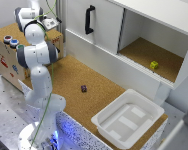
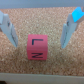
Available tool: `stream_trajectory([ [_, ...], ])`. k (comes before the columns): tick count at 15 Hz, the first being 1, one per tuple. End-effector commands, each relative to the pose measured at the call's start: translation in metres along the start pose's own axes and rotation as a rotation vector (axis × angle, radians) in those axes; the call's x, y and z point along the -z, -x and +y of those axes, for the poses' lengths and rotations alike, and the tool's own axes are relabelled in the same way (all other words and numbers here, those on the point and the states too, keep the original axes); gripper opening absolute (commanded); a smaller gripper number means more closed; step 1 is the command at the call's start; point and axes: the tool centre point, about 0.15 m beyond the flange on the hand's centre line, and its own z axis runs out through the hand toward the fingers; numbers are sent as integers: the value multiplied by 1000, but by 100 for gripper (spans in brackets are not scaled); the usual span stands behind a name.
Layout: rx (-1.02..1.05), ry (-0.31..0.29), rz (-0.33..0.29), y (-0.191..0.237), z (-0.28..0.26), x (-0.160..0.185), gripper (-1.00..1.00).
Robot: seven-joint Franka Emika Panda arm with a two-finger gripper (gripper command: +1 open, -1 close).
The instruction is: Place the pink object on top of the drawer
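In the wrist view a pink cube (image 2: 34,48) with dark letters sits on cork between my fingers. My gripper (image 2: 39,45) is open, with one finger on each side of the cube and a gap to both. In the exterior view my gripper (image 1: 50,25) hangs over the cork top of the drawer (image 1: 6,57), a brown box with three round buttons (image 1: 14,42). That view also shows a tiny dark pink-purple cube (image 1: 84,88) lying on the cork table, far from the gripper. I cannot tell whether the two views show the same cube.
A big white cabinet with a black handle (image 1: 90,19) stands at the back. A yellow-green cube (image 1: 154,65) sits in its open compartment. A white bin (image 1: 128,117) stands at the table's front on the exterior view's right. The arm's base (image 1: 41,135) is at the front left.
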Motion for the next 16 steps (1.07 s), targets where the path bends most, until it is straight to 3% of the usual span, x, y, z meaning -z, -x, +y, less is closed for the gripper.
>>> stream_trajectory([
  [1, -70, -46, -89, -5, 7, 32, 100],
  [6, -309, -97, -71, 42, -11, 31, 100],
  [10, -469, -101, -50, 87, -41, 22, 100],
  [16, -657, -18, 16, 159, -74, 8, 100],
])
